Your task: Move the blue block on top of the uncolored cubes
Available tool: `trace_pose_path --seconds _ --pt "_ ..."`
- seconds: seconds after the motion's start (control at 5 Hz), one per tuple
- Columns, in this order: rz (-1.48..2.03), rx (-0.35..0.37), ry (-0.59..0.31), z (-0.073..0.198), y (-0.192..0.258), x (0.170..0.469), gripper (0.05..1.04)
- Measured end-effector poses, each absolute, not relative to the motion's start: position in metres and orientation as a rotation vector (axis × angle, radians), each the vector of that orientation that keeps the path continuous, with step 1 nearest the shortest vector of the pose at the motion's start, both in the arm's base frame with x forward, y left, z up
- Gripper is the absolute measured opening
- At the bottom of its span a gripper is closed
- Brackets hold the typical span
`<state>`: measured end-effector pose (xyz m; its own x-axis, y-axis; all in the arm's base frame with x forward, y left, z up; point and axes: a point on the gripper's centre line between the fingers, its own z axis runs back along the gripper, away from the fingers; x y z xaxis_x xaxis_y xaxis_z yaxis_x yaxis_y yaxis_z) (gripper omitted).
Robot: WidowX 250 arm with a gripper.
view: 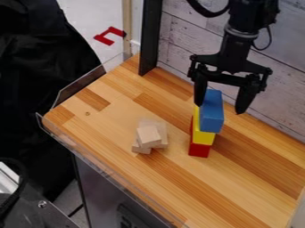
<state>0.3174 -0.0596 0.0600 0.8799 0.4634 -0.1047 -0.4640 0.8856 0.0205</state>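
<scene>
My gripper (pixel 219 108): one, black, released, fingers spread, at the coloured stack. Blue block (pixel 211 116): one, topmost, resting on yellow block (pixel 204 137); red block (pixel 199 150) beneath. Uncolored cubes (pixel 149 136): one small pile, on my wooden desk (pixel 161 187), apart from the stack.

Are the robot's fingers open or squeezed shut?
Open. The fingers are spread wide apart, with a gap showing between the blue block and the finger on the picture's right.

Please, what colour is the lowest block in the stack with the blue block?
The lowest block is red, best seen in the camera view.
</scene>
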Motion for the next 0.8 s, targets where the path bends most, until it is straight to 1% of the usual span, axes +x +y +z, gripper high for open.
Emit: trace_pose_path --seconds 0.2,0.4,0.6,0.8 --pt "0.486 -0.012 0.123 0.0563 -0.0587 0.3166 1.000" --pt "0.505 -0.032 0.120 0.0548 -0.0553 0.3194 1.000" --pt "0.510 -0.044 0.119 0.0538 -0.0534 0.3200 0.972" --pt "0.517 -0.057 0.122 0.0483 -0.0526 0.3172 0.697"
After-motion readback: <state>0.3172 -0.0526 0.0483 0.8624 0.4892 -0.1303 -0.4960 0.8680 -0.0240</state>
